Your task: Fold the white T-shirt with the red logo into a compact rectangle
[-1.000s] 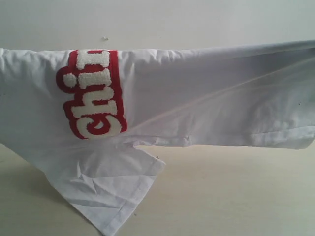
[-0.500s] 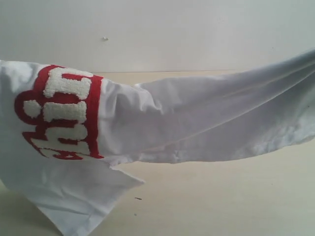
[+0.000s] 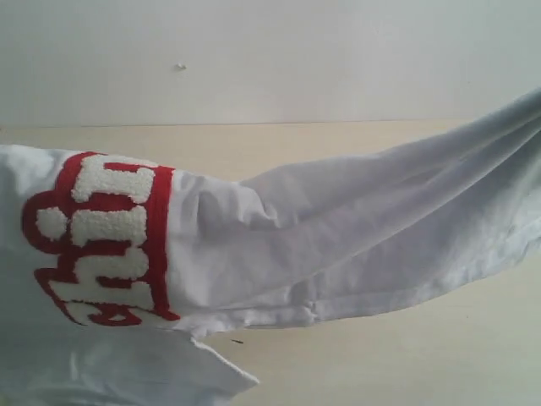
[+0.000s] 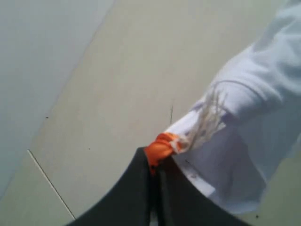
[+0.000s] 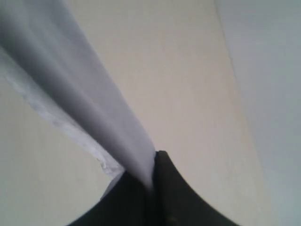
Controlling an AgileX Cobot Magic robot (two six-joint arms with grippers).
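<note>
The white T-shirt (image 3: 355, 228) hangs stretched across the exterior view, high at the right and sagging toward the left. Its red logo (image 3: 106, 237) of fuzzy white letters faces the camera at the left, turned sideways. A loose flap of the shirt droops to the table at the lower left. Neither gripper shows in the exterior view. In the left wrist view my left gripper (image 4: 154, 165) is shut on the orange neck tag (image 4: 161, 148) and the collar of the white T-shirt (image 4: 254, 94). My right gripper (image 5: 153, 167) is shut on a taut edge of the white T-shirt (image 5: 70, 89).
A pale wooden table (image 3: 406, 355) lies under the shirt, with a plain light wall (image 3: 338, 59) behind it. A thin seam line (image 4: 49, 183) crosses the table surface in the left wrist view.
The left part of the shirt with the logo has sunk lower and shifted left, and the top edge now slopes up to the right. More bare table shows behind the shirt.
</note>
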